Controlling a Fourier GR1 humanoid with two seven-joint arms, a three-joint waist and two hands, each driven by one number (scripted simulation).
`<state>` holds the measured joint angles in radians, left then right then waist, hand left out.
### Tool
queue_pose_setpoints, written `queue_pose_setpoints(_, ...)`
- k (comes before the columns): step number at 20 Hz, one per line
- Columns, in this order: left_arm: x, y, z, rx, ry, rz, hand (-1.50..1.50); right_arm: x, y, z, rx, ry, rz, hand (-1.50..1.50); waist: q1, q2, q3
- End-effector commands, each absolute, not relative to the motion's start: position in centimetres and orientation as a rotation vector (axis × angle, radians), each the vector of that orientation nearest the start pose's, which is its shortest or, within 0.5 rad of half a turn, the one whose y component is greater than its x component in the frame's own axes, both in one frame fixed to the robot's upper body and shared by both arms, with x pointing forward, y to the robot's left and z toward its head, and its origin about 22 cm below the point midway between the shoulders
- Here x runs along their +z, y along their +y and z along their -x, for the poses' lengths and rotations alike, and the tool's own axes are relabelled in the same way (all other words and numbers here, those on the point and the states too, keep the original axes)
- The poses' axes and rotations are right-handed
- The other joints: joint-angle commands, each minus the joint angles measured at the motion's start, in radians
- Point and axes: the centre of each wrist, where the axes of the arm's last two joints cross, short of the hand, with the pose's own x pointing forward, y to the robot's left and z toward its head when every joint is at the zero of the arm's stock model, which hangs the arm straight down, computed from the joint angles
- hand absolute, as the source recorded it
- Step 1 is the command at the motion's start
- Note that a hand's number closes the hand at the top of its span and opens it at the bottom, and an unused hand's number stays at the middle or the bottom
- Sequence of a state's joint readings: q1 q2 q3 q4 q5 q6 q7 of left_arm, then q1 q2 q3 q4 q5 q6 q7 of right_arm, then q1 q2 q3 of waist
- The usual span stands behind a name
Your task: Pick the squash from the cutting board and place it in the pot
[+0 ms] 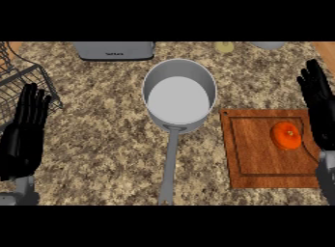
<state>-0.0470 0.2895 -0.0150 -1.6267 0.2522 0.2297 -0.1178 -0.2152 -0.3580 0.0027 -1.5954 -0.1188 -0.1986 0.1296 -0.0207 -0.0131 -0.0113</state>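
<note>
A small round orange squash lies on a reddish-brown wooden cutting board, toward the board's upper right part, on the right side of the speckled granite tabletop. The robot's right hand, black with straight fingers pointing up the view, stands over the board's right edge, just beside the squash on its right; it does not touch the squash and holds nothing. Its grey forearm comes in from the lower right corner.

A grey metal pot with a pale inside sits on the tabletop to the upper left of the board, close to the board's top left corner. Its long handle runs straight down toward the lower edge of the view, parallel to the board's left side.

The robot's left hand rests at the left edge of the view, fingers straight and up, released and holding nothing, well apart from the pot and the squash. Beside it, at the upper left, stands a black wire rack. A grey boxy appliance sits at the tabletop's far edge to the upper left of the pot.
</note>
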Motion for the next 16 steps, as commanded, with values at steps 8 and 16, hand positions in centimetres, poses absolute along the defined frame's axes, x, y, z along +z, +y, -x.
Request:
queue_pose_setpoints(8, 2.6, 25.2, -25.4, -0.021, -1.582, -0.016, 0.00, 15.1, -22.2, -28.8, 1.172, -1.836, -0.329, 1.50, 0.062, 0.010, 0.018)
queue_pose_setpoints(16, 3.8, 24.0, -25.9, 0.001, -1.501, 0.013, 0.00, 16.2, -33.9, -30.0, 1.092, -2.057, -0.766, -1.50, 0.025, 0.028, 0.024)
